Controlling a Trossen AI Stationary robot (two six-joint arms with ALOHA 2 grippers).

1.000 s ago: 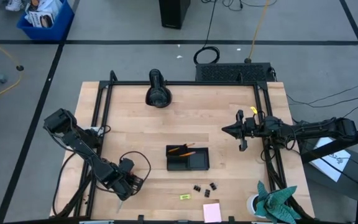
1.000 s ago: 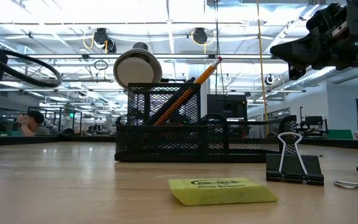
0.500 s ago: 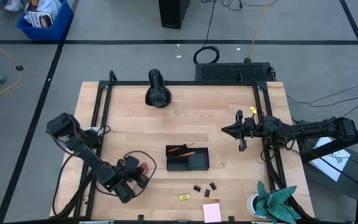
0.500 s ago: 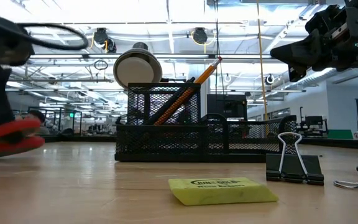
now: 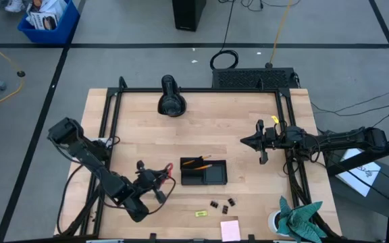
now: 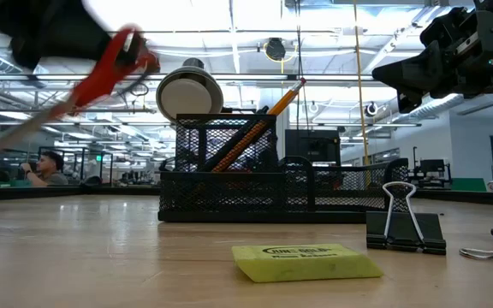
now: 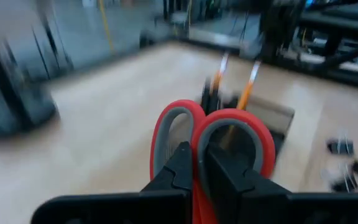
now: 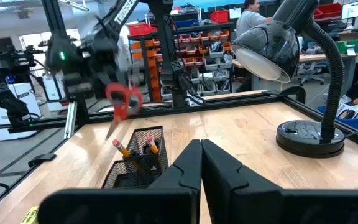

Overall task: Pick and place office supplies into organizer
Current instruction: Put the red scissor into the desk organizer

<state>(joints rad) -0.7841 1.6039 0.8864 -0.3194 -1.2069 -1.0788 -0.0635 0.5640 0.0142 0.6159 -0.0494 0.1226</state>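
Overhead, one camera frames my whole table; another sits at tabletop level, close behind the yellow eraser (image 6: 306, 262). My wrist cameras look past my fingers. All four share the mesh organizer (image 5: 204, 171) ahead of my left gripper (image 7: 201, 163).

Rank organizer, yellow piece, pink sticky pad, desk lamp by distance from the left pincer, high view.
From the left pincer, which holds the scissors:
1. Organizer, beside it, mid-table.
2. Yellow piece, toward the near edge.
3. Desk lamp, far edge.
4. Pink sticky pad, at the near edge.
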